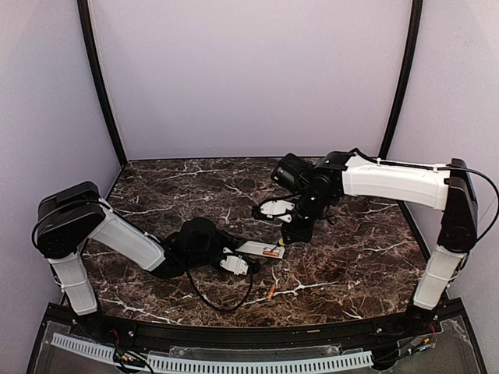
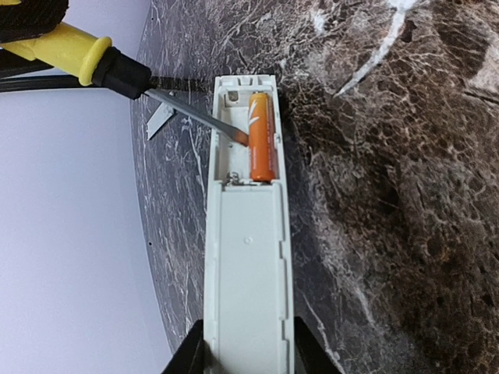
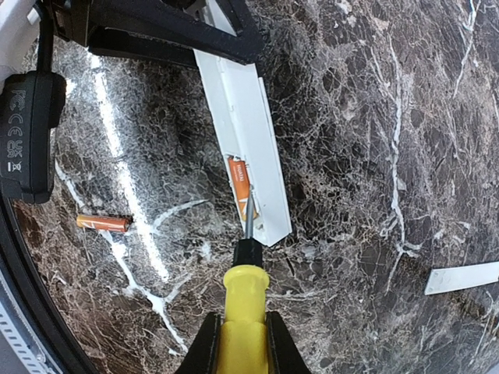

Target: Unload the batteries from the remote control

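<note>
Yellow-handled screwdriver (image 3: 245,294), white cover strip (image 3: 464,278)

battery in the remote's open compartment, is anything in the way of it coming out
Nothing visible covers it. The battery lies bare in the remote; the cover strip lies apart on the table, and the slot beside the battery is empty. Only the screwdriver in the right gripper meets it, blade tip at its side.
</note>
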`<state>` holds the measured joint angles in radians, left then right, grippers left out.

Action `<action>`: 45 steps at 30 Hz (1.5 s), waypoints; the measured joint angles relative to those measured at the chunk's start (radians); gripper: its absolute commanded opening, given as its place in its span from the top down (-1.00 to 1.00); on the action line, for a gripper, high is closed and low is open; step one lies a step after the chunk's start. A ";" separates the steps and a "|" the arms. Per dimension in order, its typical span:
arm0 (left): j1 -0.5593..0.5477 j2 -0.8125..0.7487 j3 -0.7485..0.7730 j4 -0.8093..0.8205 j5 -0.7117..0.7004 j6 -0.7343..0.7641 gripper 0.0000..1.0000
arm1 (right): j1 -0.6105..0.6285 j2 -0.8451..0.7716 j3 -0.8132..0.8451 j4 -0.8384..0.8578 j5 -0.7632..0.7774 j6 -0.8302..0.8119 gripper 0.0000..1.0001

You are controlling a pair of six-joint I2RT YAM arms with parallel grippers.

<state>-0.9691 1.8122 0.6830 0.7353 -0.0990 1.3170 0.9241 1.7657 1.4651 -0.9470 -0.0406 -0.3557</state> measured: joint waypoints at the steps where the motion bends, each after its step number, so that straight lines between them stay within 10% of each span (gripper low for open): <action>1: 0.000 0.000 -0.001 0.003 0.000 0.004 0.99 | -0.002 0.001 0.000 0.000 -0.004 0.002 1.00; 45: -0.007 0.024 0.112 -0.157 -0.054 -0.136 0.99 | -0.041 0.014 -0.005 0.010 -0.016 0.101 1.00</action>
<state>-0.9760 1.8362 0.7948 0.5785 -0.1532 1.1809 0.8833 1.7798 1.4605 -0.9367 -0.0566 -0.2550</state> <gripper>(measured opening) 0.296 0.138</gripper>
